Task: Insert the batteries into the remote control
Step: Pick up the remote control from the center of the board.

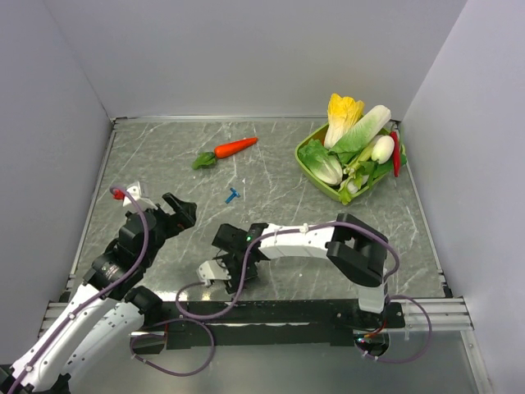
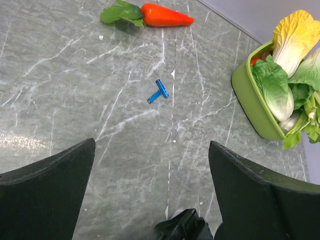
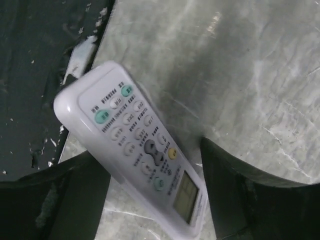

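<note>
Since the white plastic remote control lies buttons-up, the open right hand brackets it, likely for flipping; the open left hand faces bright-blue cylindrical batteries mid-frame.

This is a robot test cell in a lab: plain grey panels box in a marble-look counter on three sides. The left arm and right arm are bolted to a metal rail with loose purple cables. Fake vegetables fill a green tray.
</note>
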`<action>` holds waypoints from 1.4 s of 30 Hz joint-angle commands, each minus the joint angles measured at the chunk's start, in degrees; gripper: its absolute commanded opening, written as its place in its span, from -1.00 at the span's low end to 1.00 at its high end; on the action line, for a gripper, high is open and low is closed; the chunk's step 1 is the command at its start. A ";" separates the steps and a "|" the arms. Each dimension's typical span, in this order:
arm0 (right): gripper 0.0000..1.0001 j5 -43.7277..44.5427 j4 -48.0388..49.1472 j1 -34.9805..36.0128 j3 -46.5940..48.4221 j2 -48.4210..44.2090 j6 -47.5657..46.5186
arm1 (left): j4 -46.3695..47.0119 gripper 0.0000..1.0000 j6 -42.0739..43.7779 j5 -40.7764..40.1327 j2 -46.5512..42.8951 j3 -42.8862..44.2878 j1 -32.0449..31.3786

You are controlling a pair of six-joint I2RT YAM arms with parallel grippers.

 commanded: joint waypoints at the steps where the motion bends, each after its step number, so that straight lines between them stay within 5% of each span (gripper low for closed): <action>1: 0.24 -2.53 -0.24 -3.15 1.79 2.06 4.95 | 0.88 0.99 0.85 1.15 0.47 1.74 0.03; 5: -0.37 -3.05 3.35 -7.20 -2.33 -1.28 10.92 | 1.67 0.99 1.20 2.21 0.38 1.30 0.03; 6: -0.65 -3.75 4.24 -9.29 -4.34 -3.55 11.89 | 2.37 0.99 1.81 2.91 0.38 1.04 0.03; 11: -1.00 -10.17 16.16 -16.34 -11.12 -11.99 22.52 | 8.68 0.99 2.87 10.37 1.35 -1.42 0.03; 25: -1.00 10.03 54.68 -19.69 -30.99 -33.01 61.80 | 31.54 0.99 -8.55 35.08 15.32 -5.65 -0.31; 42: -1.00 12.77 57.77 -16.17 -30.38 -32.75 62.09 | 36.40 0.93 -9.34 26.04 25.69 -0.73 -4.54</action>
